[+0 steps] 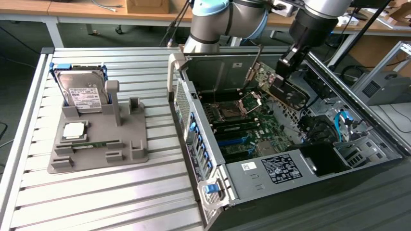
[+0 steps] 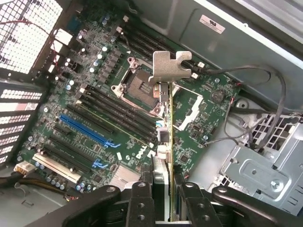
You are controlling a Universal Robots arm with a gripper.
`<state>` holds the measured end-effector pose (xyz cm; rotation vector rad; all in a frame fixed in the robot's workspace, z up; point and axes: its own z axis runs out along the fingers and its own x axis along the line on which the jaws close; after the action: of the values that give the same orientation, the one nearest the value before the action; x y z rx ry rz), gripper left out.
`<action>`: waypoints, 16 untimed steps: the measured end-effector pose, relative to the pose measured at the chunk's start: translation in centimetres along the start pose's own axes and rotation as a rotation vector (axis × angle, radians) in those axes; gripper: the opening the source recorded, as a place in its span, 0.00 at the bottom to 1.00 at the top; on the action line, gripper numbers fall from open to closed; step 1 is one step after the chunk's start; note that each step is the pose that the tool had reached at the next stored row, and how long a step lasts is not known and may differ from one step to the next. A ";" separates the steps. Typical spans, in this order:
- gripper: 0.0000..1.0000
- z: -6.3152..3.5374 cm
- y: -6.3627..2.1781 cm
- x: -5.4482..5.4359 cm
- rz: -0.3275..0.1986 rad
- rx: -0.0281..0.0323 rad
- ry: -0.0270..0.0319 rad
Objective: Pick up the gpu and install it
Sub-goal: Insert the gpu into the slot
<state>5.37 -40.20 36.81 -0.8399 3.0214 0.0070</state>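
Over one open computer case [image 1: 257, 179], one end effector [image 1: 284, 67] clamps one gpu [image 1: 292, 98]; one hard drive [image 1: 82, 91] sits in one grey holder [image 1: 96, 155]; gripped card end hidden by fingers [image 2: 142, 203].

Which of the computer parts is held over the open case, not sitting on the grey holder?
The gpu, the dark card with a silvery bracket, gripped in the jaws; the hard drive and memory stick rest on the holder.

A slatted metal table [image 1: 96, 192] takes the foreground, evenly lit. Behind it, wooden desks [image 1: 77, 8] on white legs run along the back, a cardboard box [image 1: 146, 6] on top. Dark floor [image 1: 19, 43] lies beneath, and a grey unit [image 1: 385, 84] sits at the exterior view's right.
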 end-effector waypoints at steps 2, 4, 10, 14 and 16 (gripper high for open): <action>0.27 0.00 0.00 0.0 -0.034 -0.0002 0.0001; 0.27 0.00 0.00 0.0 -0.047 -0.0003 0.0001; 0.27 0.00 0.00 0.0 -0.112 -0.0007 0.0004; 0.27 0.00 0.00 0.0 -0.157 -0.0010 0.0005; 0.27 0.00 0.00 0.0 -0.174 -0.0011 0.0005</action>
<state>5.37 -40.20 36.81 -1.0994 2.9374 0.0077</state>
